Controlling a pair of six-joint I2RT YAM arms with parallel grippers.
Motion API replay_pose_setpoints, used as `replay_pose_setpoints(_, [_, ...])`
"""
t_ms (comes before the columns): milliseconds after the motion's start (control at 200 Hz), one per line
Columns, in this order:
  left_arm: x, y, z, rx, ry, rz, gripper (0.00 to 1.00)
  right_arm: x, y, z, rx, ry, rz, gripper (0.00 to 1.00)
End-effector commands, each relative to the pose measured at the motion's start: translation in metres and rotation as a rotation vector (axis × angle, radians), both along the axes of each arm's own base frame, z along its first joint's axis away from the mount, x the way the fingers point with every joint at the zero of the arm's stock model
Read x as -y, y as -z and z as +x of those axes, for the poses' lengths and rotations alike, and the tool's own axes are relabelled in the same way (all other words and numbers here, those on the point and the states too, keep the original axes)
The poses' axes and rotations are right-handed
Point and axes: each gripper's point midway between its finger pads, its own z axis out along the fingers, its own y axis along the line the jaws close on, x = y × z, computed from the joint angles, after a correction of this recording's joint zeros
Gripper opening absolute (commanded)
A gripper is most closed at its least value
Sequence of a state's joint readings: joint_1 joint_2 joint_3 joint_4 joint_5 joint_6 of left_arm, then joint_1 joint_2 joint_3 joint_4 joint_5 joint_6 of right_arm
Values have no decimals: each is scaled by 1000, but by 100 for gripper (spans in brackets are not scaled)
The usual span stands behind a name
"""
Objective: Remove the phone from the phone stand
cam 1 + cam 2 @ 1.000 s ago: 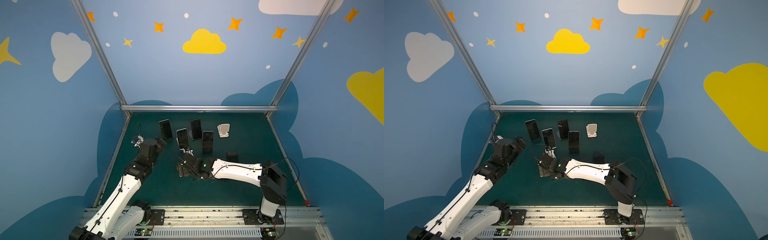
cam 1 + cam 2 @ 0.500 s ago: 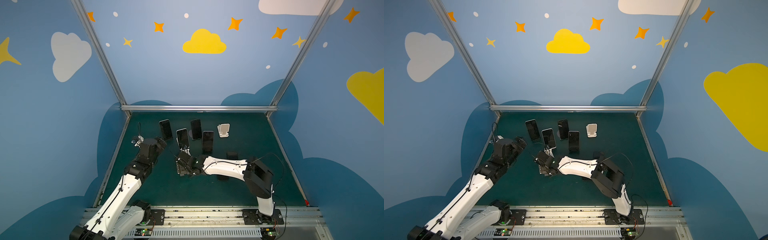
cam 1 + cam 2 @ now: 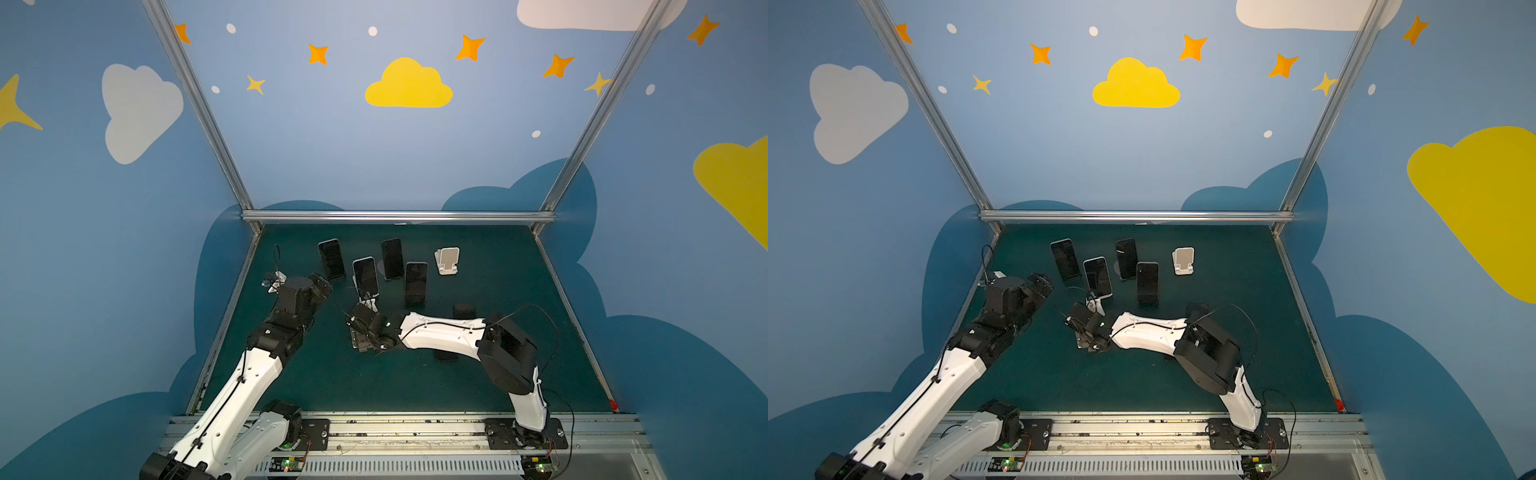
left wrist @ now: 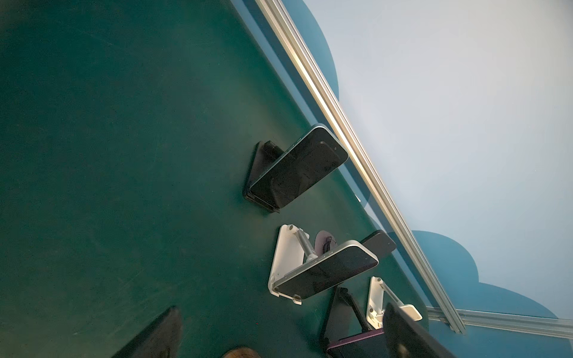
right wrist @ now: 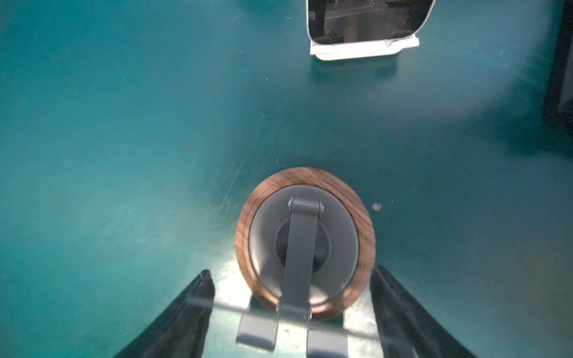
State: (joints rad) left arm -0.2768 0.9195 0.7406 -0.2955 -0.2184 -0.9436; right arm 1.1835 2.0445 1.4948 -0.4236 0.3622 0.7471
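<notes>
No phone shows between the fingers of my right gripper (image 5: pixel 294 313), which is open. Just beyond it stands the phone stand (image 5: pixel 305 241), a round grey base with a wooden rim and a grey hinged arm. In both top views the right gripper (image 3: pixel 360 328) (image 3: pixel 1080 328) is low over the green mat. My left gripper (image 3: pixel 322 284) (image 3: pixel 1040 282) (image 4: pixel 282 339) hovers open and empty to the left.
Several other dark phones lean on stands behind, such as the white-stand phone (image 3: pixel 365 276) (image 4: pixel 328 269) and the black-stand phone (image 3: pixel 331 257) (image 4: pixel 297 167). An empty white stand (image 3: pixel 447 261) is at the back right. A small black block (image 3: pixel 463 309) lies by the right arm.
The right gripper is open over the phone stand, and the right arm's elbow has swung in and dropped lower. The left arm has stayed put.
</notes>
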Motion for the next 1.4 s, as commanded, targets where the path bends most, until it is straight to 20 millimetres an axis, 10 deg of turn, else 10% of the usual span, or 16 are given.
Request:
replay_pose_setpoints(0, [-2, -5, 0, 19, -6, -8, 100, 3, 1, 4, 13, 6, -40, 81])
replay_pose_setpoints(786, [1, -3, 2, 16, 13, -22, 100, 44, -7, 1, 32, 61, -141, 83])
replay_pose_setpoints(1397, [3, -3, 4, 19, 23, -27, 100, 24, -1, 16, -46, -33, -8, 82])
